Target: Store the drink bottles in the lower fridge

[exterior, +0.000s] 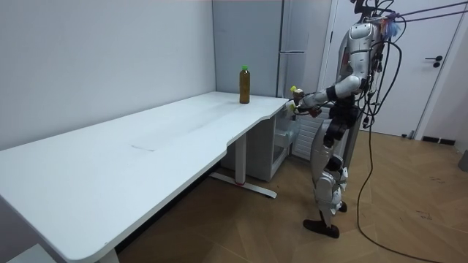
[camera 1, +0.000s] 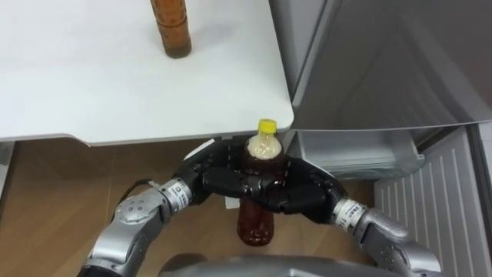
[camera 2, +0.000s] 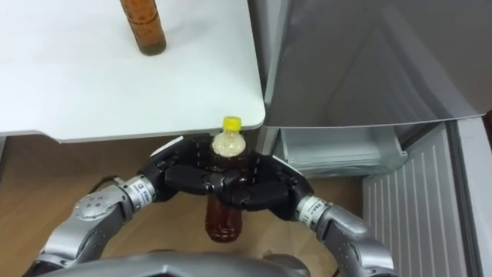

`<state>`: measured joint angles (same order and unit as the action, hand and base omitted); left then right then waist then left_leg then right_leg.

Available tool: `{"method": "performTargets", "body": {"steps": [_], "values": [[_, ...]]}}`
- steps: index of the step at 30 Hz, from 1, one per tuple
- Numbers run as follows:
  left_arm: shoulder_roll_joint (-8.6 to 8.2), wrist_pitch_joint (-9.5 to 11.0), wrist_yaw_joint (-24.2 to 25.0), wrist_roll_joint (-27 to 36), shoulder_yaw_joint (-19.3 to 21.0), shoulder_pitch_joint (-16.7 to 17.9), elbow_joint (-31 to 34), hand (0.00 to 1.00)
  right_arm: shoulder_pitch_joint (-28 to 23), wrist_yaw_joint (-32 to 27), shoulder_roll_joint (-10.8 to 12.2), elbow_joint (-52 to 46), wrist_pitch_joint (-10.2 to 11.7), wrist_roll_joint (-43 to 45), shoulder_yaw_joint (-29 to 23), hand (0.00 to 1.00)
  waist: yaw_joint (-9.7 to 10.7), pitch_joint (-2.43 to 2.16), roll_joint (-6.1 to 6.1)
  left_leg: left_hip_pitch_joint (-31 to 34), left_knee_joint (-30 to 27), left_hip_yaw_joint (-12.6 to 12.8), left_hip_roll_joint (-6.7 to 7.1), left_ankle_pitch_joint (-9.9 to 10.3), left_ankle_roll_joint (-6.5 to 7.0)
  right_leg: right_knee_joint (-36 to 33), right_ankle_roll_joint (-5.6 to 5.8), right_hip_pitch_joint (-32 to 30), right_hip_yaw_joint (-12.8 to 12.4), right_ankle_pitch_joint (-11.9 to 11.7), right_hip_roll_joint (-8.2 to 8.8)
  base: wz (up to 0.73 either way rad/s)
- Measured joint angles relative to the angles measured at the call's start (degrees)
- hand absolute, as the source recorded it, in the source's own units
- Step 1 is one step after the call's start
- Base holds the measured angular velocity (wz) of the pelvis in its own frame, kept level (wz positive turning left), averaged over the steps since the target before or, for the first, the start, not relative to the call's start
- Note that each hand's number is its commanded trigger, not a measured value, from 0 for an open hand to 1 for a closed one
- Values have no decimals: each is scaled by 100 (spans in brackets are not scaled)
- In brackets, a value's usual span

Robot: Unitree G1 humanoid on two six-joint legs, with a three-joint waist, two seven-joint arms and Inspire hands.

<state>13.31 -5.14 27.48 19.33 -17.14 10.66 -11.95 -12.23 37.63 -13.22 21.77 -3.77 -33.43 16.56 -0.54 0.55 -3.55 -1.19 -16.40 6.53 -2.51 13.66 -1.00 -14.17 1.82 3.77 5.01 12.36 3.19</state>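
Note:
A brown drink bottle with a yellow cap (camera 1: 260,154) hangs upright just off the table's corner, in front of my chest. My left hand (camera 1: 209,175) and my right hand (camera 1: 306,194) both curl round its middle, with their fingers meeting in front of it. In the right eye view the same bottle (camera 2: 224,217) sits between the left hand (camera 2: 178,177) and the right hand (camera 2: 270,192). A second brown bottle (camera 1: 171,29) stands on the white table (camera 1: 92,85) near its far edge; the room view shows this bottle (exterior: 244,84) has a green cap.
The grey fridge (camera 1: 369,61) stands right of the table. Its lower compartment is open, showing a clear drawer (camera 1: 357,154), and a ribbed white door panel (camera 1: 438,200) stands at the far right. I stand on wooden floor by the table's corner (exterior: 281,102), facing the fridge.

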Motion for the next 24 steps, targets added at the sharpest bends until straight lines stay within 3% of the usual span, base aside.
{"method": "performTargets", "body": {"steps": [4,8,13,18,24], "values": [[4,-18,-1,31,2,-3,28,100,34,-21,-2,0,1,1,18,0,-5,0,-46,0,-25,0,-2,1,0,-7,0,2,2,0,0,0],[124,-17,-30,5,3,-47,29,100,48,99,-54,-2,-4,-25,197,0,-3,24,-91,5,-49,-3,-15,2,-1,-36,-5,2,10,-3,-6,0],[218,-18,-85,-168,1,-209,112,100,140,269,-73,-46,-16,-20,407,0,12,38,-36,193,-327,-69,-95,125,-9,-48,-24,-15,87,-29,-65,3],[222,-17,-97,-171,3,-209,537,100,265,497,-145,-50,-8,-42,414,0,2,-26,35,253,-346,-62,-99,120,-4,-52,-25,-77,65,-64,-70,1],[226,-17,-98,-171,7,-209,745,100,270,591,-164,-50,0,-56,409,0,12,-30,43,249,-339,-66,-100,118,-5,-52,-25,-62,69,-64,-72,0]]}}
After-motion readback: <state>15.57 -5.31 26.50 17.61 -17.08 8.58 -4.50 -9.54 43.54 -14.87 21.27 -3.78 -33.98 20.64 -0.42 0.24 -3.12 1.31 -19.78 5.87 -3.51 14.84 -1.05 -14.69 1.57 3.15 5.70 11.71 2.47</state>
